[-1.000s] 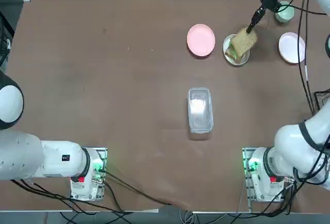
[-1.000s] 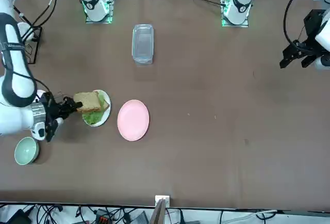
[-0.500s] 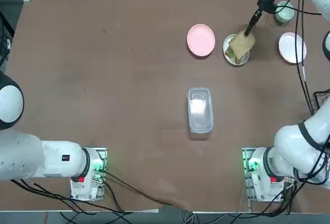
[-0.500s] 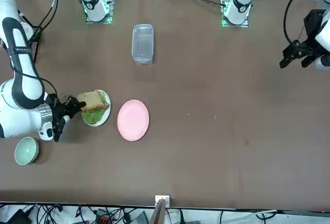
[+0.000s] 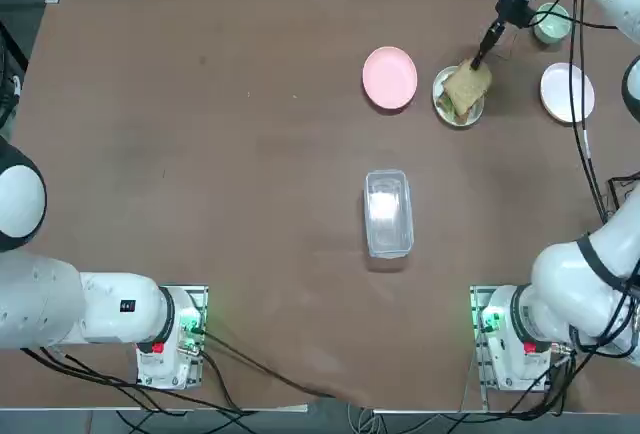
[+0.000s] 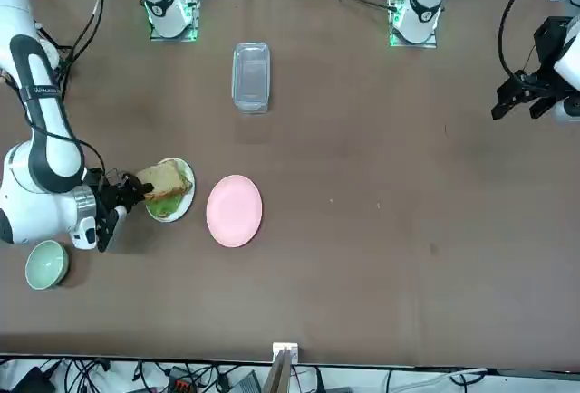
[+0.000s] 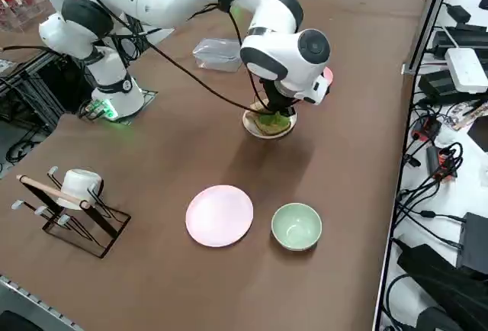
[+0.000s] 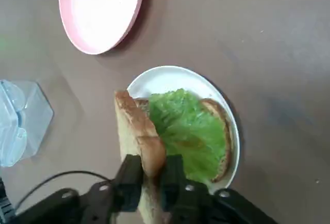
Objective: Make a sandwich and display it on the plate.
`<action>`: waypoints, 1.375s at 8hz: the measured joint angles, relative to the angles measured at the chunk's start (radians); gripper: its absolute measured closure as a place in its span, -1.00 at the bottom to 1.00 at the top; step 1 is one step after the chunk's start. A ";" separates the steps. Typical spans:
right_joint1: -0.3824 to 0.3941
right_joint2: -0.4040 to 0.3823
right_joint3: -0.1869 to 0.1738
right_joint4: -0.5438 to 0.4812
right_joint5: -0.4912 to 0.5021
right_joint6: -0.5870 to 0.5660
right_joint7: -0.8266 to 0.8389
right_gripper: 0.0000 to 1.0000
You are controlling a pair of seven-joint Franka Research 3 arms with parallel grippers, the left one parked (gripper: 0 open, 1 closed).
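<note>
The small white plate (image 8: 165, 77) holds a bottom bread slice (image 8: 221, 136) covered with green lettuce (image 8: 183, 126). A second toasted slice (image 8: 136, 131) stands tilted on its edge over the lettuce, its lower edge between my right gripper's (image 8: 150, 175) fingers, which are shut on it. From overhead the sandwich (image 5: 463, 89) and its plate (image 5: 458, 116) sit at the far right of the table, with the gripper (image 5: 484, 54) reaching in from the far side. The front view shows the gripper (image 6: 136, 187) beside the sandwich (image 6: 163, 180). No orange-red filling shows.
A pink plate (image 5: 389, 78) lies just left of the sandwich plate. Another pale plate (image 5: 567, 92) and a green bowl (image 5: 552, 24) sit to its right. A clear lidded container (image 5: 387, 212) is mid-table. A rack with a mug (image 7: 76, 194) stands at the right edge.
The gripper has brought the top slice down closer to the lettuce and plate, and the wrist has drawn slightly to the left.
</note>
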 joint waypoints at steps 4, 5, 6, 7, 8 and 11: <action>0.007 0.004 -0.002 0.001 0.000 0.011 -0.001 -0.96; 0.007 0.005 -0.002 0.001 0.000 0.012 -0.001 -1.00; 0.007 0.005 -0.002 0.005 -0.001 0.013 -0.001 -1.00; 0.007 0.005 -0.002 0.019 -0.001 0.014 -0.001 -1.00; 0.007 0.004 -0.002 0.041 -0.001 0.013 -0.001 -1.00; 0.004 -0.002 -0.004 0.124 -0.001 0.014 0.055 -1.00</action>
